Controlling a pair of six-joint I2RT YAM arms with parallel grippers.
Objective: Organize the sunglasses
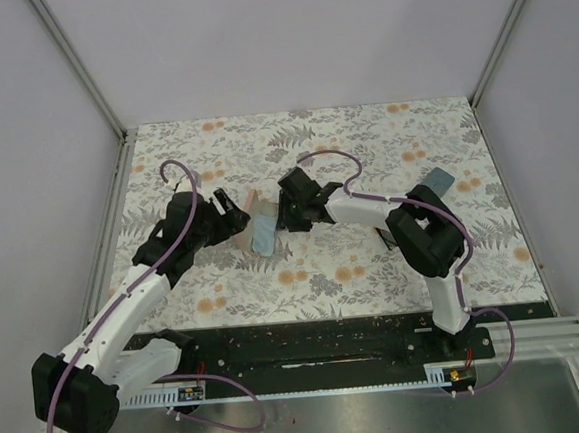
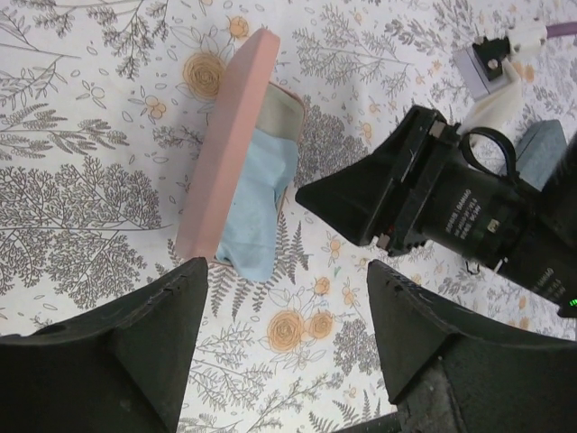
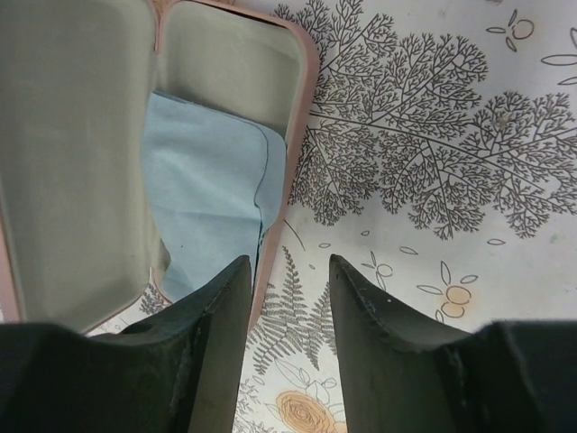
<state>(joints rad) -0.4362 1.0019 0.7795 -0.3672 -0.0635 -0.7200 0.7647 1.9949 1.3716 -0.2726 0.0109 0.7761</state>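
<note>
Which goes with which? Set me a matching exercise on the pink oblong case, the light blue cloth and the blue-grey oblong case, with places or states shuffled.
1. pink oblong case
2. light blue cloth
3. blue-grey oblong case

A. far right, beyond the right arm
B. standing open
C. lying inside a case

Pairs: 1-B, 2-C, 3-A.

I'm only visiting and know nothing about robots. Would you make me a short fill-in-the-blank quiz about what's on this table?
1. The open case lying between the two arms has a ___ outer shell.
2. A light ___ cloth spills out of it onto the flowered tablecloth.
3. The jaws of the left arm and the right arm both stand ___, gripping nothing.

Missing words: pink, blue, open.
</note>
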